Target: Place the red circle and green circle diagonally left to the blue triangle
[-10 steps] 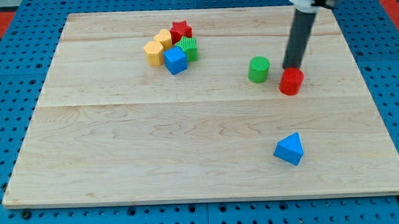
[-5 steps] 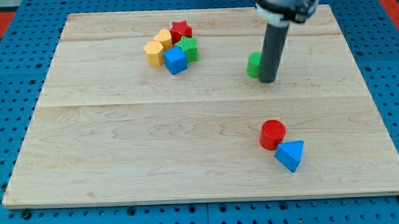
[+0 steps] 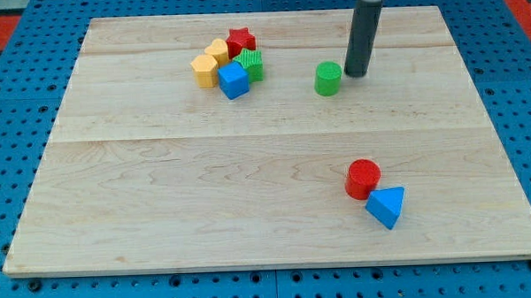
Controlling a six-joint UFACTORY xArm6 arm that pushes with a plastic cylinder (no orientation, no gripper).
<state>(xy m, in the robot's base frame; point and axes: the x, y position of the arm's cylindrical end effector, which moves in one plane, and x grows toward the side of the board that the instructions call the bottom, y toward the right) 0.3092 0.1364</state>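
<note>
— Now, where is my tip seen, and is anything held by it?

— It is found at the end of the dark rod, near the view's top, just beside the green circle at that block's three o'clock. Whether the two are touching cannot be told. Nothing is gripped: the rod ends plainly, with no jaws to part or close, so no open or closed state can be given.

— How is the green circle made out?

— A short, upright cylinder is seen, bright green, its flat round top a shade lighter than its side. It is placed on the wooden board, well apart from the other task blocks.

— And those?

— The red circle is a similar short cylinder, glossy red. It is set against the blue triangle, at that block's ten o'clock, and the two appear to be touching. The blue triangle is a wedge with its point turned toward the view's bottom. From it, the green circle lies at about eleven o'clock, far off.

— Anything else?

— A cluster is gathered at the green circle's nine o'clock: two yellow blocks, a red star, a blue cube and a green block, all packed together.
</note>
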